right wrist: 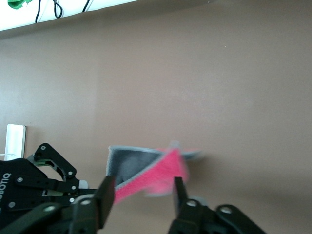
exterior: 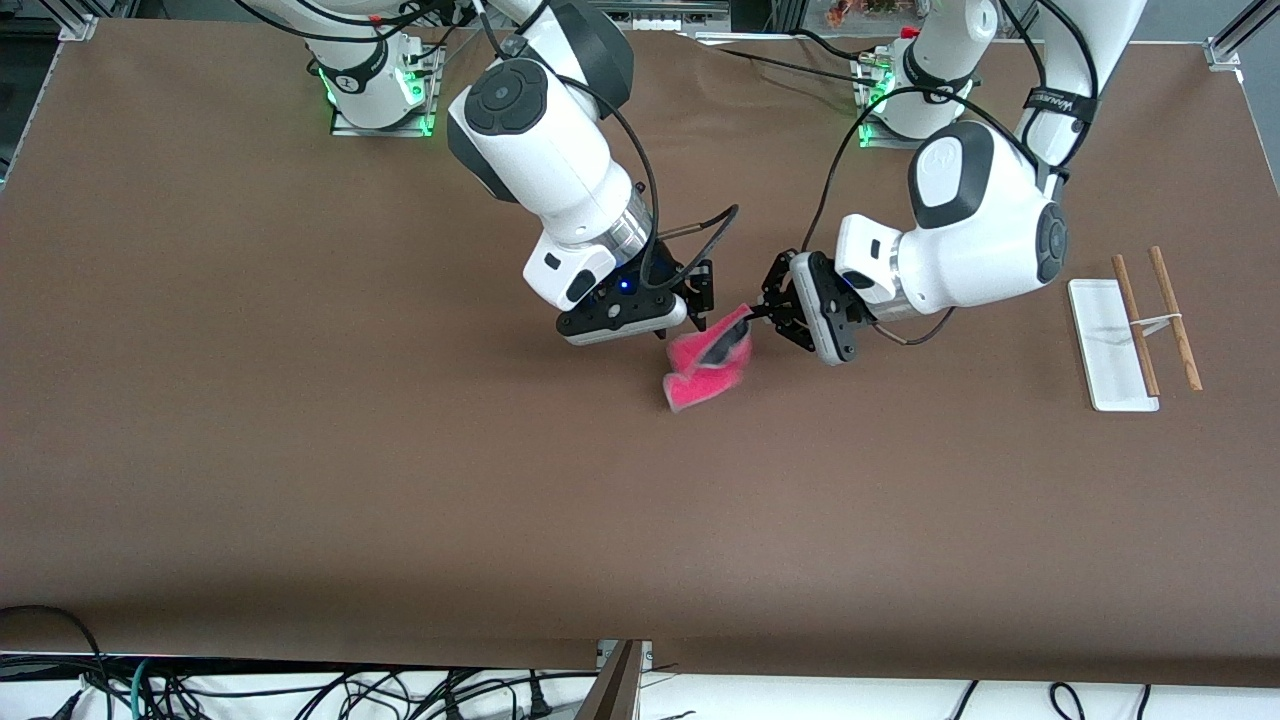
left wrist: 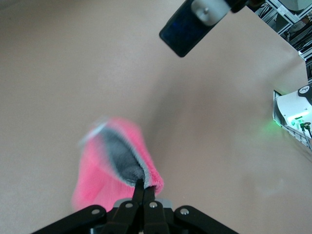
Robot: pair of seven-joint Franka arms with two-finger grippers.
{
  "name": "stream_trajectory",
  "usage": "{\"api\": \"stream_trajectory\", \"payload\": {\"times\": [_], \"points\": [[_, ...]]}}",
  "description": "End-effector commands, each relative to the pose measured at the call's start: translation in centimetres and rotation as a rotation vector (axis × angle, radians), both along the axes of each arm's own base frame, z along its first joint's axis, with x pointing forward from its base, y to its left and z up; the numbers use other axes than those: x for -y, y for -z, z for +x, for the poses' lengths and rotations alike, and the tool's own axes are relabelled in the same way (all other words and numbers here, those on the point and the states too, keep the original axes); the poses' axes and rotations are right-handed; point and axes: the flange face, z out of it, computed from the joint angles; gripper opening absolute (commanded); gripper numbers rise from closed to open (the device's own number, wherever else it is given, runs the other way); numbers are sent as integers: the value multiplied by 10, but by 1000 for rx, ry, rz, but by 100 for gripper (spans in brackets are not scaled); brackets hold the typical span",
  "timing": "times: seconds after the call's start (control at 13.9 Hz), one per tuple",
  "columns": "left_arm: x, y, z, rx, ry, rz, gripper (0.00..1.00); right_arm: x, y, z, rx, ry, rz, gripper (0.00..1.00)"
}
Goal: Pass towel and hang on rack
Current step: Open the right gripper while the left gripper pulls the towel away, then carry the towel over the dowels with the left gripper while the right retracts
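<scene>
The pink-red towel (exterior: 703, 368) hangs in the air over the middle of the table, its grey underside showing. My left gripper (exterior: 757, 314) is shut on one corner of the towel (left wrist: 114, 168), with the fingertips (left wrist: 139, 187) pinched together on the edging. My right gripper (exterior: 708, 303) is beside it and open; its fingers (right wrist: 104, 191) stand apart on either side of the towel (right wrist: 156, 173) without pressing it. The towel looks blurred. The rack (exterior: 1110, 345) stands at the left arm's end of the table, its two brown rods (exterior: 1175, 318) over the white base.
The brown table (exterior: 400, 450) carries only the rack. The two grippers are close together, almost tip to tip. In the right wrist view the left gripper (right wrist: 46, 178) and an end of the rack's base (right wrist: 14, 140) show.
</scene>
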Motion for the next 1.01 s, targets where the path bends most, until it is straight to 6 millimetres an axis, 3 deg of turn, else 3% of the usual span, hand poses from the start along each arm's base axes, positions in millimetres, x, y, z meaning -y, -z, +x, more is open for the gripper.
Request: {"api": "stream_trajectory", "payload": {"times": [0.0, 0.22, 0.5, 0.79, 0.93], "points": [[-15, -14, 1, -16, 34, 4, 0, 0, -8, 1, 2, -11, 21, 100], [-64, -28, 2, -70, 43, 49, 0, 3, -7, 3, 1, -8, 7, 100], [-160, -53, 11, -133, 34, 117, 0, 24, 3, 14, 2, -39, -99, 100], [-259, -79, 17, -148, 29, 177, 0, 96, -12, 46, 1, -171, -215, 100], [-321, -84, 19, -116, 40, 189, 0, 152, -20, 68, -15, -204, -272, 100]]}}
